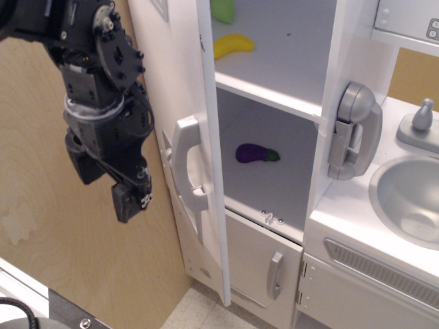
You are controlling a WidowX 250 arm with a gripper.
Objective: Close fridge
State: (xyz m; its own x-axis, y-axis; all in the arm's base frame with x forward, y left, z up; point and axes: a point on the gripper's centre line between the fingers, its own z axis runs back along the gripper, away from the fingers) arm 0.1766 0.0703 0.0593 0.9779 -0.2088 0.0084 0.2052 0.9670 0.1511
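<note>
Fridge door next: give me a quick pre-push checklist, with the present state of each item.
1. Fridge door open, needs closing: ok, it stands wide open.
2. Hand on the door's outer side: ok, left of it.
3. Hand touching the door: not ok, a gap remains.
4. Nothing sticking past the shelf edges: ok, banana and eggplant sit well inside.
5. Hand open or shut: cannot tell.
</note>
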